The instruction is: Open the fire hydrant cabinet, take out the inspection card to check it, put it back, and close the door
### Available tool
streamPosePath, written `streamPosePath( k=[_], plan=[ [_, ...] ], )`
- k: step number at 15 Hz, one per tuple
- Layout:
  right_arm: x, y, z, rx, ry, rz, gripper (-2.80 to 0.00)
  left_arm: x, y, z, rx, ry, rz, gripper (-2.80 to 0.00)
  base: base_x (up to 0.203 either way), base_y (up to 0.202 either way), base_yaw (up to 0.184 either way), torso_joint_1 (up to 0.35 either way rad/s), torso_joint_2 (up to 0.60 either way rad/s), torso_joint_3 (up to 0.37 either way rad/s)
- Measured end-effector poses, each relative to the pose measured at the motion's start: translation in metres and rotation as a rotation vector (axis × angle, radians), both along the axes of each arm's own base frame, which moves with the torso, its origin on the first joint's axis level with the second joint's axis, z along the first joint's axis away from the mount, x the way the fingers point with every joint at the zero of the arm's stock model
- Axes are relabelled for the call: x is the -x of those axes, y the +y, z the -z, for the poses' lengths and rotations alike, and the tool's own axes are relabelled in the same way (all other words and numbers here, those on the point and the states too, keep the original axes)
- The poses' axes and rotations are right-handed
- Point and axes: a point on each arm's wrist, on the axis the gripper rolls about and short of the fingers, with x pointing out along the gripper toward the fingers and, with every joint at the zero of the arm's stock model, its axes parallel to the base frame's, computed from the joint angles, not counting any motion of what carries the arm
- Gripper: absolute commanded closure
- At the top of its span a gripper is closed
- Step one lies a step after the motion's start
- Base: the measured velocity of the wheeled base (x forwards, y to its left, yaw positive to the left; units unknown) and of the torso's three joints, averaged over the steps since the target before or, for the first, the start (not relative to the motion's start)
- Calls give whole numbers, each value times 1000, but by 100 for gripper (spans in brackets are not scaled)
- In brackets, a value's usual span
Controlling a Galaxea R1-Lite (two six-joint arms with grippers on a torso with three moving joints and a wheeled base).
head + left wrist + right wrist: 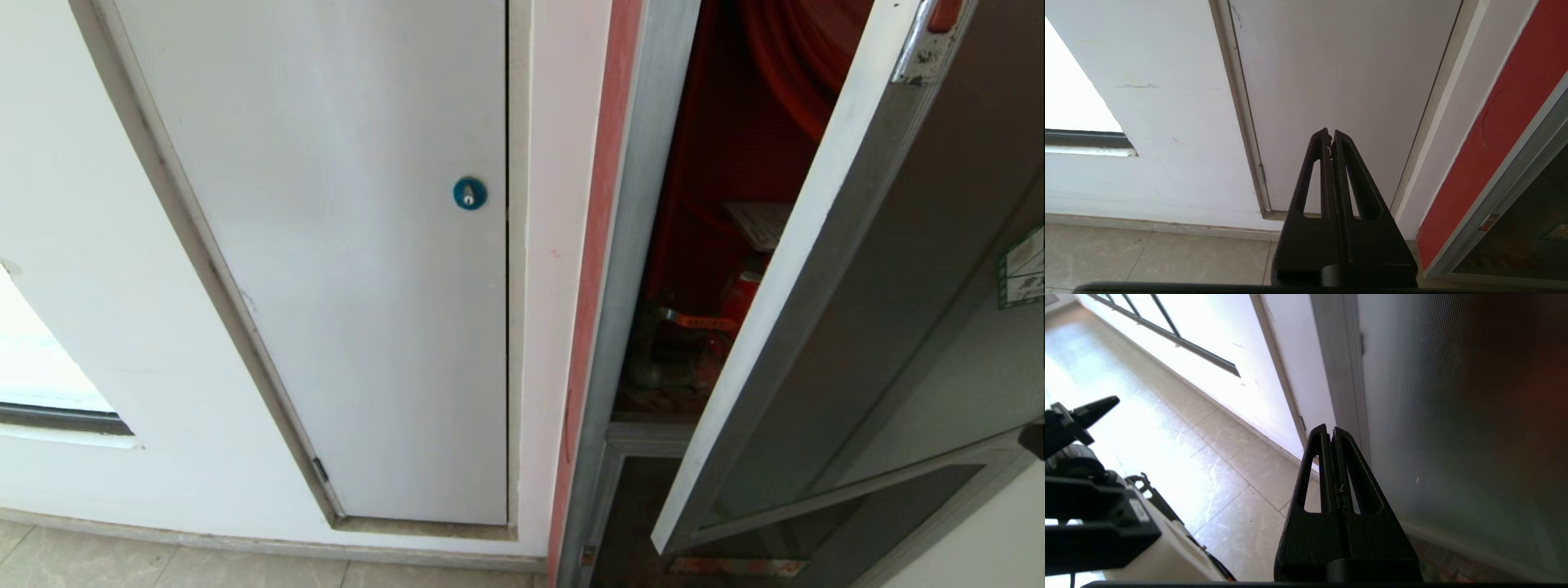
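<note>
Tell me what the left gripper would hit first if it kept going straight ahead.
Probably the plain white panel: the left gripper, jaws shut, points squarely at it, though depth is hard to judge.

The left gripper is seen with its two black fingers pressed together, holding nothing. The right gripper is likewise closed and empty, fingertips meeting at mid-frame.

Matte black left pincer, right pincer: tapered fingers, elongated triangular cutouts, textured plastic.
</note>
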Motion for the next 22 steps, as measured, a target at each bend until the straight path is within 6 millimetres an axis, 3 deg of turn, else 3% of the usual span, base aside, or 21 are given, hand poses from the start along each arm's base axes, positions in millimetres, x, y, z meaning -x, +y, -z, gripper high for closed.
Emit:
streamPosePath(
  k=[4, 11, 22],
  plan=[
    [-36, 8, -19, -7, 41, -96, 0, 0, 0, 0, 0, 0, 0, 0, 0, 0, 0, 0, 0, 0],
    [-74, 30, -38, -20, 38, -231, 0, 0, 0, 0, 0, 0, 0, 0, 0, 0, 0, 0, 0, 0],
    [-122, 42, -49, -82, 33, -148, 0, 0, 0, 0, 0, 0, 0, 0, 0, 0, 0, 0, 0, 0]
  ],
)
